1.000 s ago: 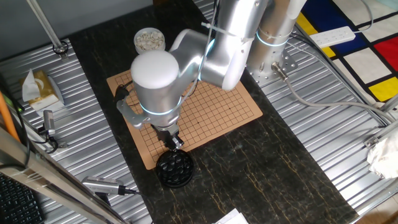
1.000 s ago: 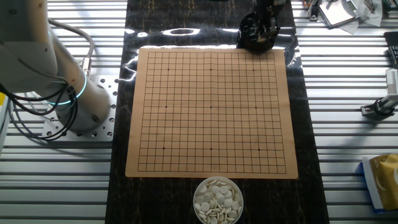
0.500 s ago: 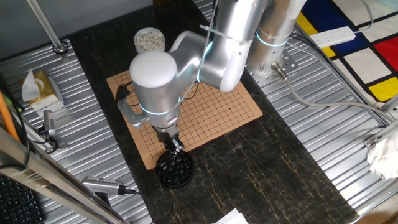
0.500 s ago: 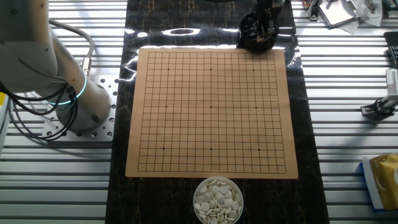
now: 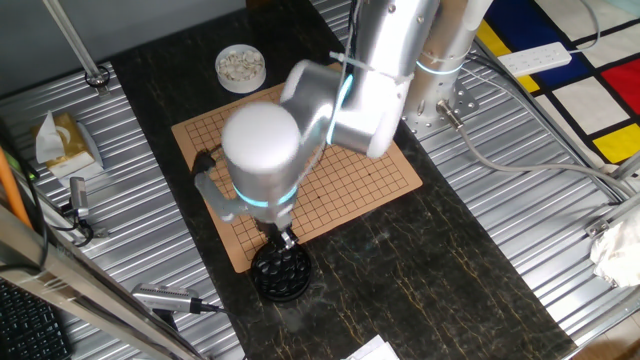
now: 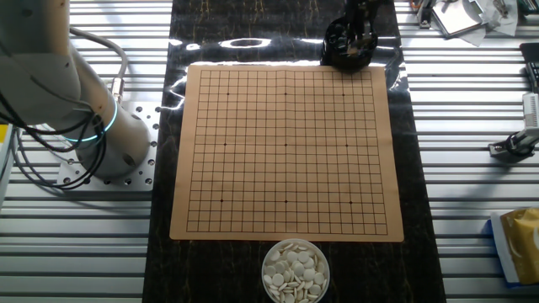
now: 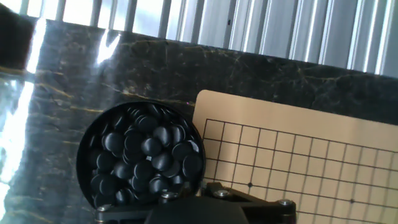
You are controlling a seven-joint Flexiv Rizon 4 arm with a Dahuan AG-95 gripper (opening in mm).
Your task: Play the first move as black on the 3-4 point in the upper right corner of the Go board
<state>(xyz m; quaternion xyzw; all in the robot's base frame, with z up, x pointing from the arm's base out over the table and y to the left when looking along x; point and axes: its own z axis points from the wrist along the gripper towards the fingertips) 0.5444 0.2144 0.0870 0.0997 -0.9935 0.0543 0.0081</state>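
Dark marble tabletop — the gripper hangs over the bowl of black stones, jaws unreadable from here. It has hardly moved — likely carrying a stone. The Go board lies bare.

Both fixed views look down on the Go board from opposite sides; hand view hangs close.

1. I counted one Go board, with no stones on its grid.
2. I saw two bowls: one black bowl heaped with black stones, too many to count, and one bowl of white stones, likewise uncountable.
3. One arm was there.
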